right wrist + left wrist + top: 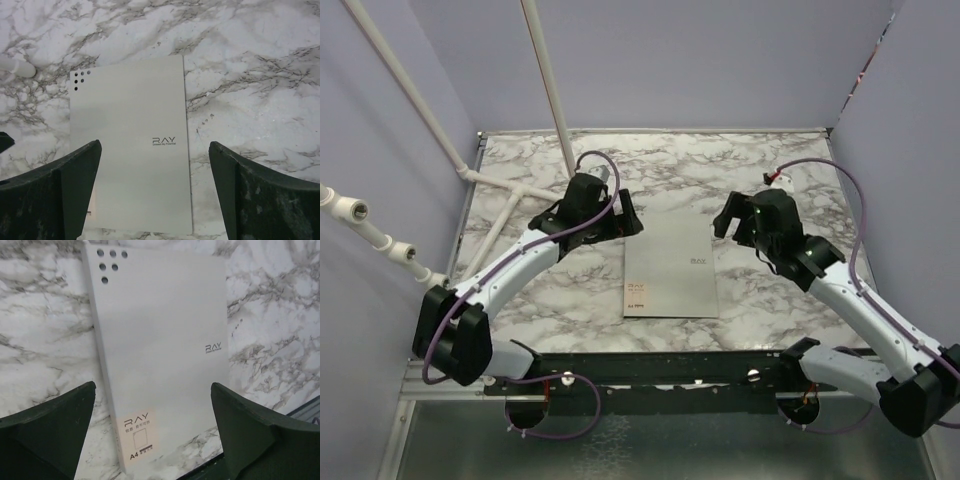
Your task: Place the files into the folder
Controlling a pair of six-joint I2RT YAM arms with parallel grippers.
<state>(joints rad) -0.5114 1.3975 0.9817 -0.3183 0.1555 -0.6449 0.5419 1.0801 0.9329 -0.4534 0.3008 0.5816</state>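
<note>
Folder position: The folder (pixel 669 265) lay flat and closed near the middle of the marble counter (pixel 770 300), grey outer face up, between the two arms.
Folder orientation: Its long edges ran away from the arm bases. Its near short edge lay close to the black rail (pixel 660 365) at the counter's front edge, but apart from it.
Folder markings: A reddish label (pixel 140 432) sat at the near left corner. Small dark print (pixel 216 347) stood toward the right long edge. A cluster of round holes (pixel 110 262) marked the far left corner.
Left claw: The left claw (pixel 628 215) stood at the far left corner of the folder. In the left wrist view its fingers (pixel 60 425) were spread wide, with the folder's face showing in the gap. It pinched nothing.
Right claw: The right claw (pixel 728 218) stood just beside the folder's far right corner, over bare marble. In the right wrist view its fingers (pixel 65 185) were spread wide either side of the folder's face. It pinched nothing.
Contact: Neither claw touched the folder.
Surroundings: White pipes (pixel 545 80) rose from the far left of the counter.
</note>
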